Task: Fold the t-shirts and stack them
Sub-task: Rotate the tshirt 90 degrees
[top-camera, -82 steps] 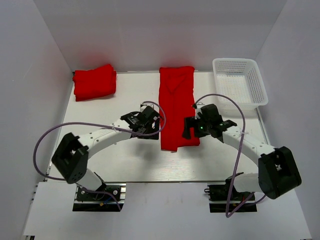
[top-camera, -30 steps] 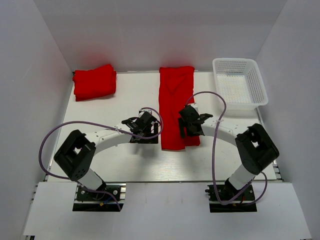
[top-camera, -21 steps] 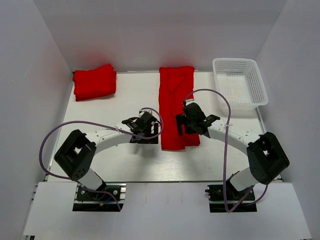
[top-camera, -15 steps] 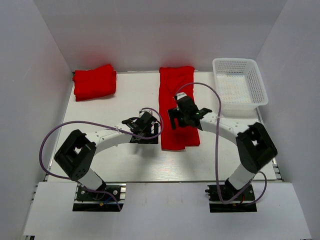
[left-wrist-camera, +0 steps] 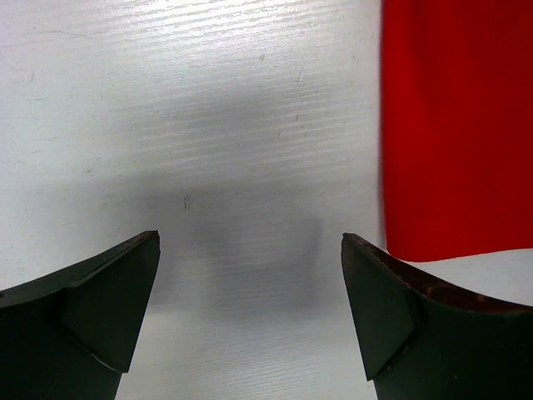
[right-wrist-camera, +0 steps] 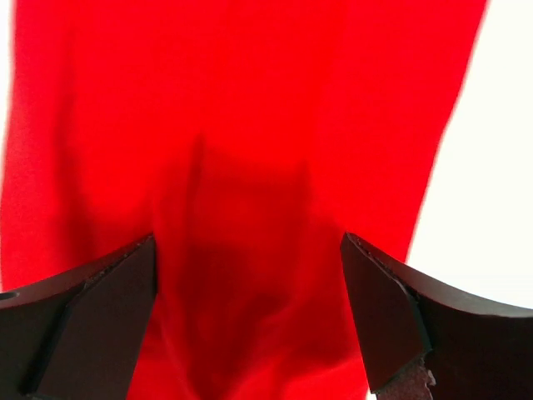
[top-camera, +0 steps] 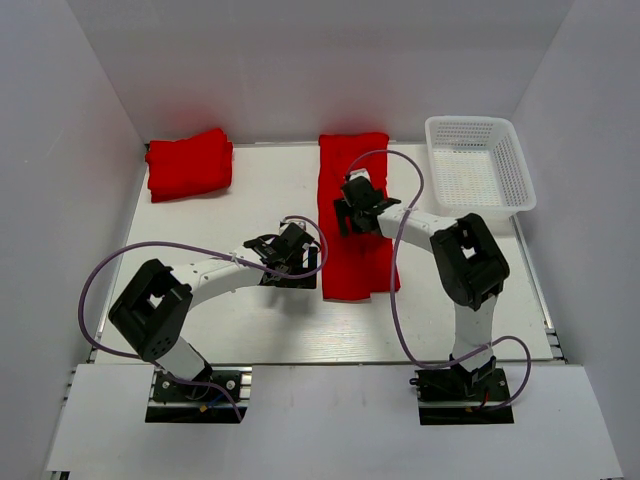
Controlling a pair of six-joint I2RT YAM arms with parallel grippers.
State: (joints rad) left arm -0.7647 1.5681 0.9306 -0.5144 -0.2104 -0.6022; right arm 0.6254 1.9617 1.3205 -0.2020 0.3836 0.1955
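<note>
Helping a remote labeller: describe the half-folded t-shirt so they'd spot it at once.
On the white table, look at the middle. The t-shirt is the long red strip running from the far edge toward the near side, under the right gripper. The other red cloth, in the far left corner, is a compact folded bundle.

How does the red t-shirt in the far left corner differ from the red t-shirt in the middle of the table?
The corner t-shirt is folded into a short, thick bundle; the middle t-shirt lies flat as a long, narrow strip. No gripper is near the corner t-shirt; the open right gripper is over the middle t-shirt. Both are bright red.
</note>
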